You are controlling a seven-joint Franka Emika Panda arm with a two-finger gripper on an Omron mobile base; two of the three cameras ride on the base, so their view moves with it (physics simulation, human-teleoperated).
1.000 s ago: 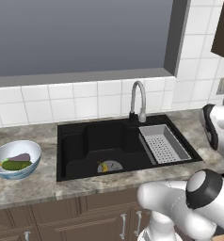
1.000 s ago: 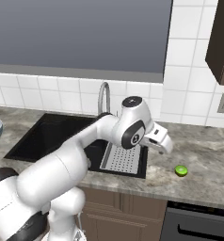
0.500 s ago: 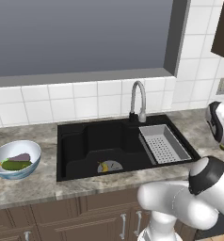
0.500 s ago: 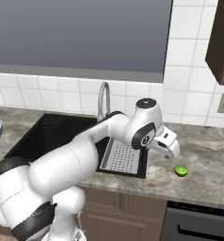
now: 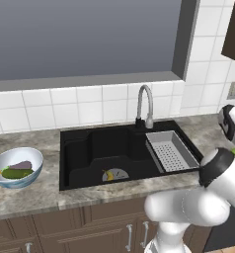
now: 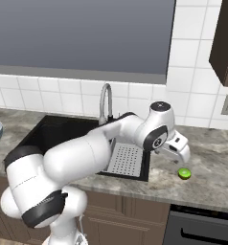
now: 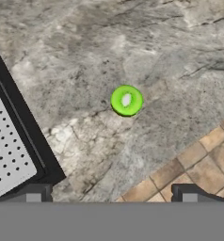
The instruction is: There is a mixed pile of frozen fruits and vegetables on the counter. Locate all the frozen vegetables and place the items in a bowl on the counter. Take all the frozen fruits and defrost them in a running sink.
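The small round bright green kiwi [image 6: 184, 173] [image 7: 126, 100] lies on the speckled counter [image 6: 211, 167] to the right of the black sink [image 5: 90, 153]. My gripper [image 6: 183, 155] [image 7: 110, 195] hovers just above the kiwi, open, with nothing between its fingertips [image 7: 34, 194]. A yellow banana [image 5: 108, 175] rests by the drain at the sink's bottom. At the far left the pale blue bowl [image 5: 34, 157] holds the dark green cucumber [image 5: 13, 173] and the grey-purple eggplant [image 5: 21, 165].
A curved chrome faucet [image 5: 145, 106] stands behind the sink, and a grey perforated tray [image 5: 171, 150] [image 7: 5, 150] fills its right side. The counter's front edge runs close to the kiwi, with tiled floor [image 7: 198, 164] beyond it. Brown cabinets [image 5: 65, 225] sit below.
The arm has swung further right and down along the counter, bringing the open gripper from beside the sink tray to just above the kiwi. The fruits and vegetables have not moved.
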